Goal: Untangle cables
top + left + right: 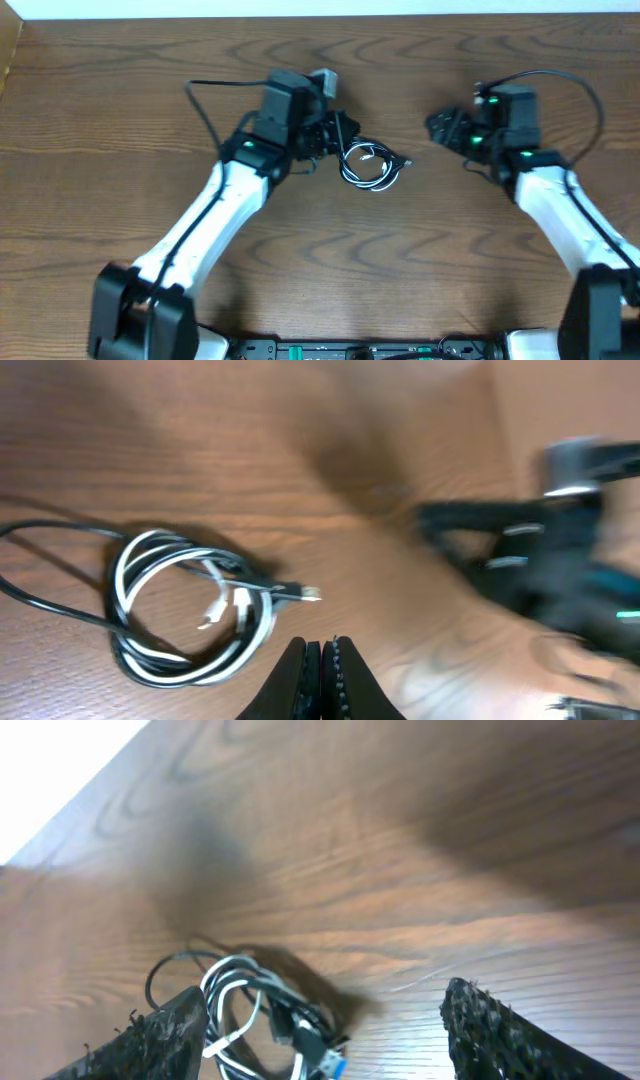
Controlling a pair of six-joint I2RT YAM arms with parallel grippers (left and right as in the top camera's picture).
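Observation:
The cables [372,166] lie on the wooden table between the arms as a small coil of thin black and white strands, with a small plug poking out to the right. In the left wrist view the cables [190,610] sit left of my left gripper [322,650], which is shut with nothing between its fingers. From overhead the left gripper [335,138] hovers just up-left of the coil. My right gripper [437,124] stands open to the coil's right. In the right wrist view the cables [260,1020] lie beyond the right gripper [322,990], close to its left finger [150,1040].
The table's far edge [320,18] meets a white wall at the back. Thick black cords [200,100] loop off each arm's wrist. The right arm's gripper [540,550] shows blurred at the right of the left wrist view.

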